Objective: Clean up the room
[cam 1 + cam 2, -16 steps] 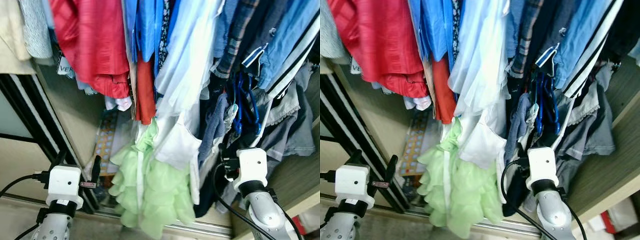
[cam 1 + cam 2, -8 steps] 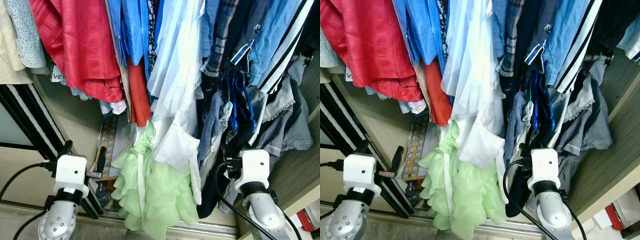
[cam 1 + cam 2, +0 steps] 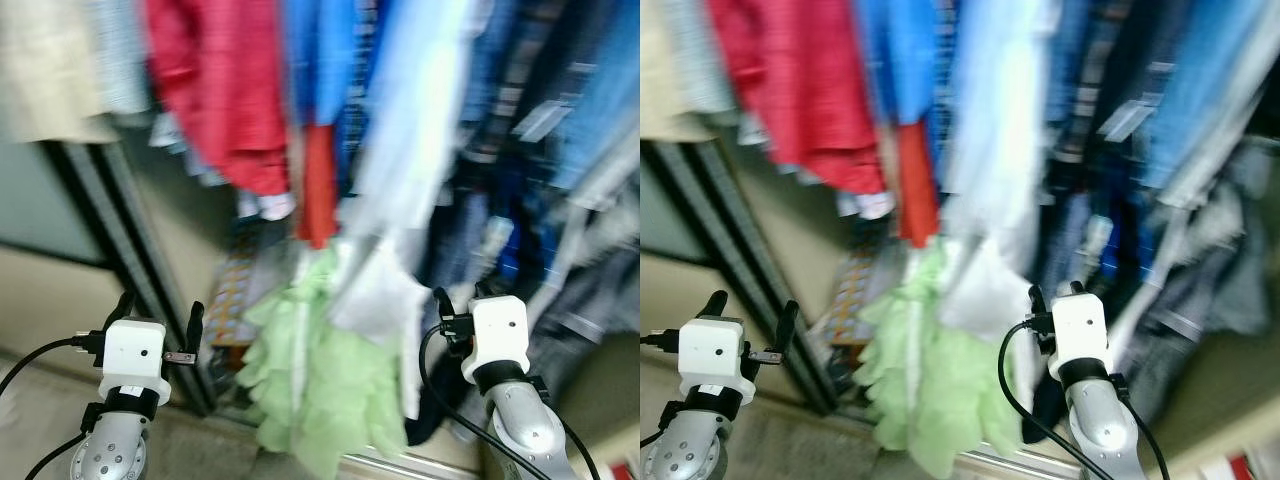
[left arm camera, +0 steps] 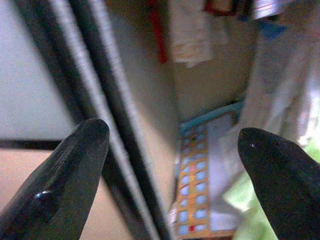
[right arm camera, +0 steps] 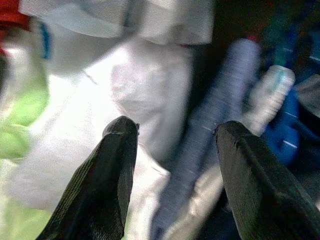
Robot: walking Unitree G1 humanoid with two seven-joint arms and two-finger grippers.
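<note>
Clothes hang tightly packed in an open wardrobe, blurred in the head views: a red garment, blue shirts, a pale white-blue dress and a light green ruffled garment hanging lowest. My left gripper is open and empty at the lower left, in front of the black sliding-door frame. My right gripper is open and empty at the lower right, close before the white fabric and dark clothes.
A patterned board lies on the wardrobe floor behind the door frame. A pale door panel stands at the left. Beige floor runs along the track. Blue hangers dangle among the dark garments at the right.
The whole picture has swung sideways and gone blurred, so the camera moved. Both grippers stay open and keep about the same places before the wardrobe.
</note>
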